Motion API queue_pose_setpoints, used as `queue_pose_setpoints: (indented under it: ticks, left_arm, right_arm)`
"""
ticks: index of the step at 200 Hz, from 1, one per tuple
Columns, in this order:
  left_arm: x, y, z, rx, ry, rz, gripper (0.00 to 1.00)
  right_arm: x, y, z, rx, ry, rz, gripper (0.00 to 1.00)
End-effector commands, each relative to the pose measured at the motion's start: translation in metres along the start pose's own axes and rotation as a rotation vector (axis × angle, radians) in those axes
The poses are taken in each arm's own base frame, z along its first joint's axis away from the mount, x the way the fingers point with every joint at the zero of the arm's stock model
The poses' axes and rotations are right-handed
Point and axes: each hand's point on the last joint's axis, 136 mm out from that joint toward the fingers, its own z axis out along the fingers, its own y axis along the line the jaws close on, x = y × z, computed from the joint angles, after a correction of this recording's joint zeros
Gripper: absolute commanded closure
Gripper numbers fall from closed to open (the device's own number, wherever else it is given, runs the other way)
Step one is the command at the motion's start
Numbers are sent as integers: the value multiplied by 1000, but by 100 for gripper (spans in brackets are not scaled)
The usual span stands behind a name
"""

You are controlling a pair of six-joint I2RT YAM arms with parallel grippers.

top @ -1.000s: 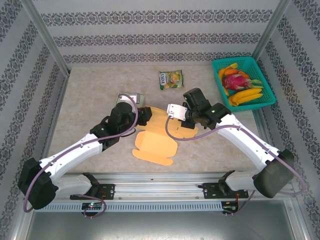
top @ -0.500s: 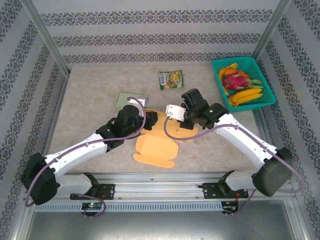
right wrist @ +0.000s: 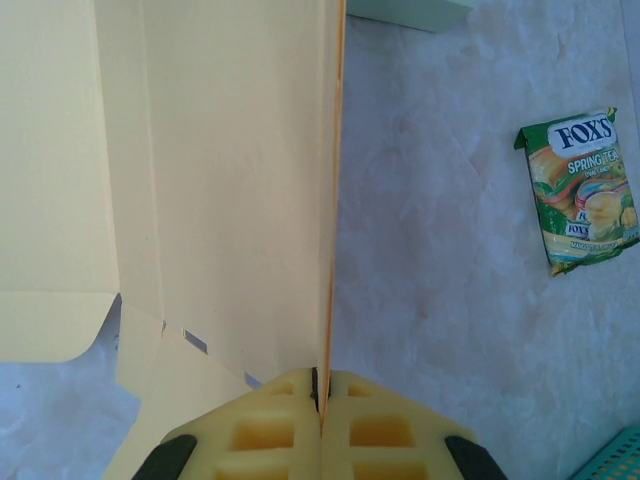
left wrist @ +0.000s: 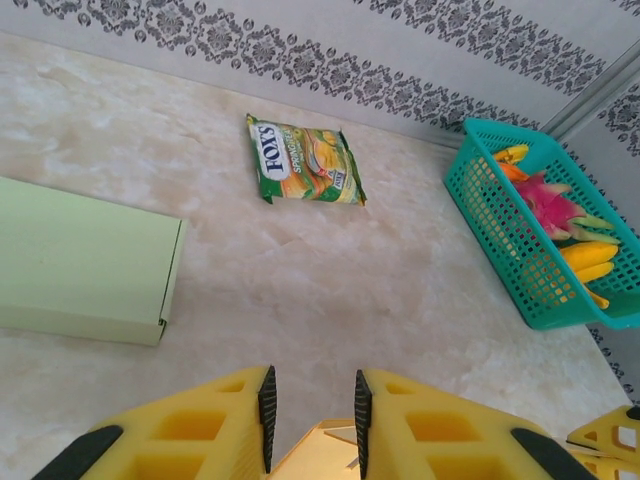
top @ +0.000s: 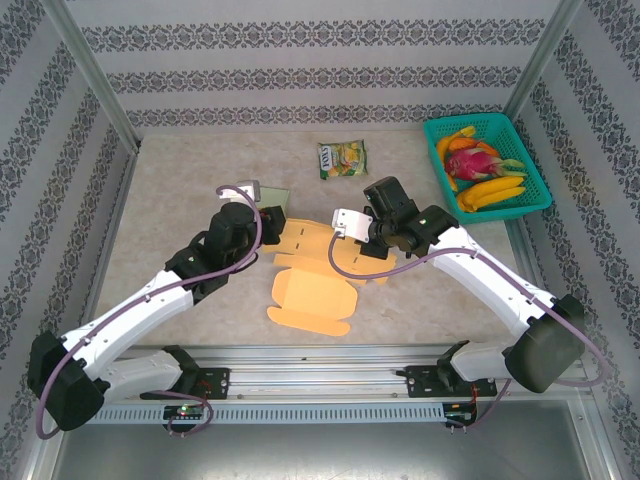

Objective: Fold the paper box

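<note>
The paper box is a flat orange-yellow cut-out lying in the middle of the table. My right gripper sits at the box's far right edge. In the right wrist view the right gripper is shut on the edge of a raised box panel, which stands edge-on between the fingers. My left gripper hovers at the box's far left corner. Its jaws stand open with nothing between them, and a corner of the box shows just below the gap.
A pale green box lies left of the left gripper, partly hidden under that arm in the top view. A green candy packet lies at the back centre. A teal basket of fruit stands at the back right.
My left arm has drawn back to the left and farther away from the box's middle, now covering most of the green box. The right gripper keeps its hold and has barely moved.
</note>
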Motion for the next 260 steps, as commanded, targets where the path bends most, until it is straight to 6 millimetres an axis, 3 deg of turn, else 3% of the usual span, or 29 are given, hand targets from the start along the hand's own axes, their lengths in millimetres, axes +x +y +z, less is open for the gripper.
queue_pose_setpoints:
  ticks: [1,73,144,180,229,260]
  left_arm:
    - [-4,-4,6,-2,17,-26,70]
    - [20,-33,23,106,119,31,72]
    - [52,-81,26,236,214,88,73]
    - [65,-85,39,227,251,83,73]
    - [70,-105,48,310,271,14,74]
    - [68,-106,51,316,257,-10,74]
  right_arm:
    - [-6,-1,-8,1,-21,15,100]
    - [-5,-13,-7,44,-4,59,100]
    - [-1,-28,-1,83,26,139,100]
    - [-14,-21,-6,37,-57,139,100]
    - [-23,-9,-6,-25,-114,120,100]
    - [-32,4,-8,-99,-190,104,100]
